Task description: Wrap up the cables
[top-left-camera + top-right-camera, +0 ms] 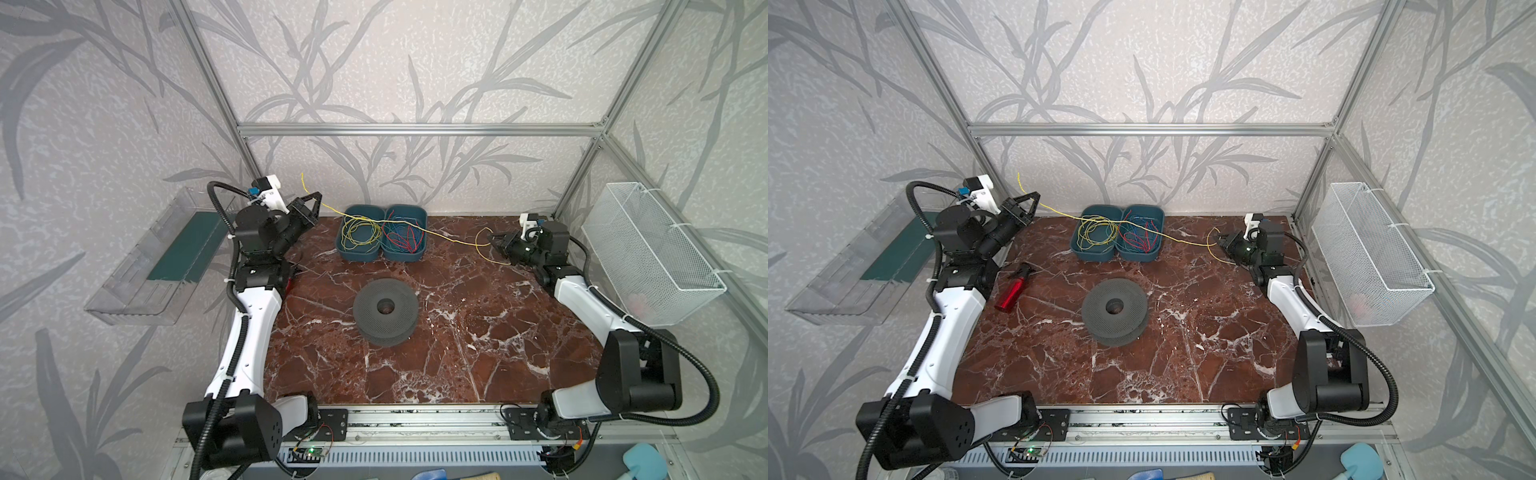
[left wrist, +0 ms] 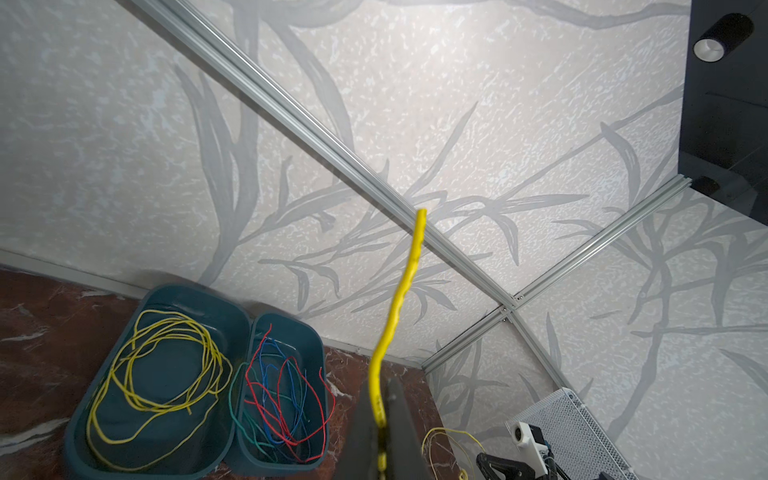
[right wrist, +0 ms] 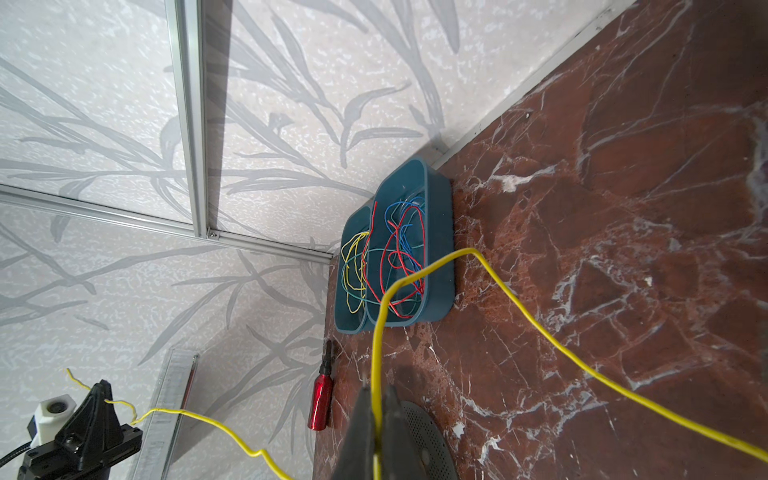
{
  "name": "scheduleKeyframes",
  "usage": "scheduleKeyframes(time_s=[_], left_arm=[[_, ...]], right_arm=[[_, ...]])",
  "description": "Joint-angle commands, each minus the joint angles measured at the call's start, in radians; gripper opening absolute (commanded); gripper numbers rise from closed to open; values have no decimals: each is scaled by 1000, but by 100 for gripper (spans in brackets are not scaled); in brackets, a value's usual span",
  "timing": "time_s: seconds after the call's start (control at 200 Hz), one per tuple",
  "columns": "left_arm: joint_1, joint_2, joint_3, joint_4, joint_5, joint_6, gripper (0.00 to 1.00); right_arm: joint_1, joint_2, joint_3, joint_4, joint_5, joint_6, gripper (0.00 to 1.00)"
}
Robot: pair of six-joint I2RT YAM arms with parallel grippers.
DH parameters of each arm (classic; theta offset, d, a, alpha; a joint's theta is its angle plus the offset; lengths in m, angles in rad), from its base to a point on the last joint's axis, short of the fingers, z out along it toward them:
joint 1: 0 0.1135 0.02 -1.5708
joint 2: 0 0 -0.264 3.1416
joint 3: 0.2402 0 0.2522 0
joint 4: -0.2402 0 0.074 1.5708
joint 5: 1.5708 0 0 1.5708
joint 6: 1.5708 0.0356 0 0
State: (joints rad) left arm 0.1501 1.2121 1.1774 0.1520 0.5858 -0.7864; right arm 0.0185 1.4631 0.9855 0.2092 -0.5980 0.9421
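The left jaws are closed tight on one yellow cable (image 1: 440, 235), lifted off the table (image 1: 478, 332) near its far left corner. In the left wrist view the cable (image 2: 409, 270) comes out from between the pinched tips, and a short, kinked free end stands up past them. From those jaws the cable runs in a nearly straight, slightly sagging line across to the right jaws, which are also shut on it low over the far right part of the table. Both top views show this span (image 1: 1183, 240). In the right wrist view the cable (image 3: 375, 353) rises from between the closed right tips, bends over in a broad arch beyond them and trails off down to the table. Between the two pairs of jaws, under the stretched span, two teal bins stand side by side and touching against the back wall. The bin (image 1: 357, 255) nearer the left jaws holds a loose coil of more yellow cables (image 1: 361, 230). The bin (image 1: 405, 257) nearer the right jaws holds a tangle of red, blue and green wires (image 1: 401, 239). A dark grey spool (image 1: 385, 311) lies flat on the table, about midway between the two pairs of jaws but well apart from both, on the side towards the arm bases. A red bottle (image 1: 1011, 295) lies on the table below the left jaws, beside the left arm. A white wire basket (image 1: 648, 257) hangs on the frame behind the right jaws, off the table.
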Motion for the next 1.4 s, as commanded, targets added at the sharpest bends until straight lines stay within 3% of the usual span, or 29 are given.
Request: scheduleKeyframes(time_s=[0.0, 0.15, 0.285, 0.32, 0.375, 0.465, 0.58, 0.67, 0.78, 0.855, 0.945, 1.08, 1.179, 1.339, 1.394], left_arm=[[75, -61, 45, 9, -91, 61, 0], [79, -72, 36, -40, -111, 108, 0], [73, -44, 29, 14, -27, 67, 0], [69, -32, 30, 37, -2, 43, 10], [60, -16, 26, 112, 51, 1, 39], [50, -40, -3, 215, 61, -52, 68], [37, -105, -5, 158, 21, -20, 81], [-37, -155, -43, 128, -11, -3, 82], [-247, -216, -120, 62, -125, 97, 83], [-375, -228, -192, 108, -196, 93, 83], [-517, -182, -217, 123, -258, 113, 83], [-715, -10, -130, 76, -221, 273, 84], [-802, 114, -6, -104, -217, 461, 79], [-869, 219, 128, -306, -330, 746, 74], [-881, 261, 170, -355, -378, 815, 68]], right_arm=[[-61, -12, -24, -36, 93, -9, 0], [-63, -21, -5, -52, 93, -18, 0], [-58, -39, 7, -72, 87, -30, 0], [-50, -42, 15, -82, 86, -37, 0], [-34, -45, 33, -107, 90, -52, 0], [-22, -43, 48, -113, 83, -47, 0], [-20, -41, 55, -123, 111, -39, 0], [-8, -27, 57, -96, 126, -11, 0], [21, -3, 61, -47, 139, 36, 0], [49, 12, 72, -30, 139, 55, 0], [80, 19, 92, -40, 129, 58, 0], [130, 19, 106, -47, 133, 58, 0], [151, 15, 120, -61, 118, 54, 0], [178, -11, 114, -80, 109, 38, 0], [189, -20, 106, -80, 110, 38, 0]])
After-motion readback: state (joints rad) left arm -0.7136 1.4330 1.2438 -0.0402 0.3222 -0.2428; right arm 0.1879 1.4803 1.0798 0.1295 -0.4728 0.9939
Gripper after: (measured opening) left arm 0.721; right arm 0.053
